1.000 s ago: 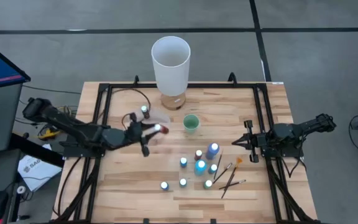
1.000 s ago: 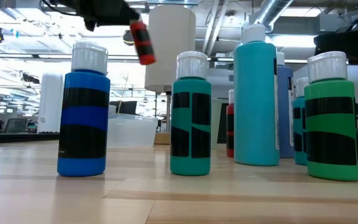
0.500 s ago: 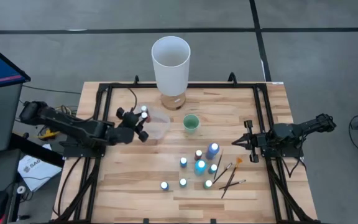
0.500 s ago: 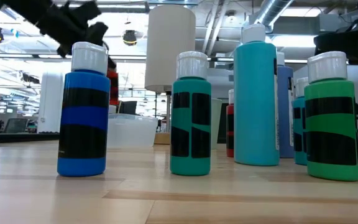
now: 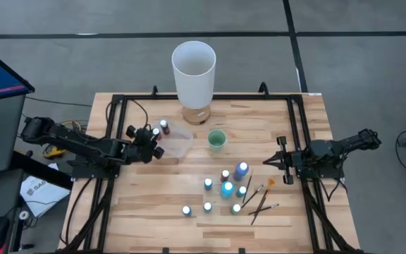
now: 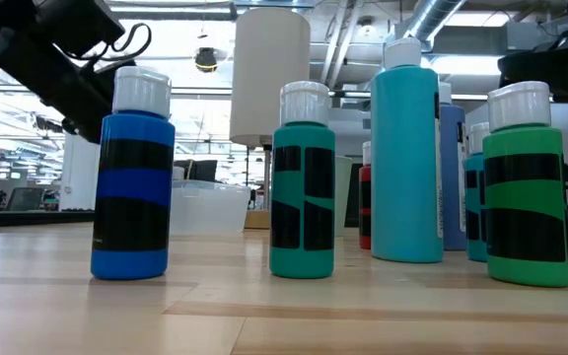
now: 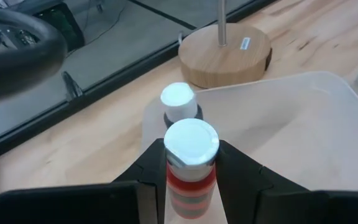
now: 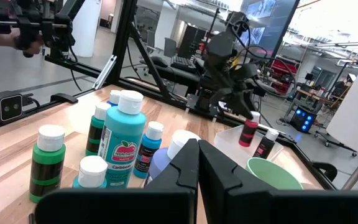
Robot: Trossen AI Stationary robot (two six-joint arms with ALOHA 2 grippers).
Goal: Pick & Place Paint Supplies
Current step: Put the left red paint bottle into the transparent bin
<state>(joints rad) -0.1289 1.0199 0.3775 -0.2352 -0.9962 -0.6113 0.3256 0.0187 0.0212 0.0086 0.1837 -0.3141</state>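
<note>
- Red paint bottle [image 7: 191,168], white-capped, clamped upright between left gripper [image 5: 149,139] fingers; left of centre in high view, over near edge of clear tray [image 5: 182,143].
- Best set down straight, clear of dark bottle [image 7: 179,104] standing just beyond in tray; release only once seated.
- Remaining bottles [image 5: 226,188] and brushes [image 5: 259,199] clustered lower right of centre, well apart.
- Green cup [image 5: 216,140] beside tray; white cylinder [image 5: 194,69] above.
- Right gripper [image 5: 278,161] closed, empty, idle at right.
</note>
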